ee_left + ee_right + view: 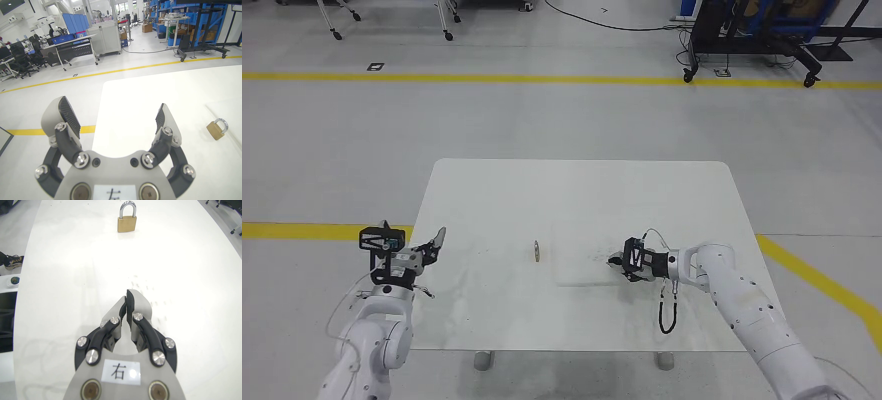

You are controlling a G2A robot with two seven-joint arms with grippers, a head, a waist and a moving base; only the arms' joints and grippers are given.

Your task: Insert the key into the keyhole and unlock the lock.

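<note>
A brass padlock (pixel 537 250) with a silver shackle stands upright near the middle of the white table (pixel 582 190). The shackle looks closed. My right gripper (pixel 620 260) sits low over the table to the padlock's right, pointing at it. In the right wrist view the padlock (pixel 127 223) lies straight ahead of the right gripper (pixel 126 294), whose pads are pressed together on a thin sliver of metal, apparently the key, mostly hidden. My left gripper (pixel 432 245) hovers open at the table's left edge. In the left wrist view the left gripper (pixel 113 106) holds nothing and the padlock (pixel 216 130) lies far off.
Faint scuff marks (pixel 149 294) dot the table by the right gripper. A black cable (pixel 669 305) hangs from the right arm above the table's near edge. Yellow floor lines (pixel 542 78) run behind and beside the table.
</note>
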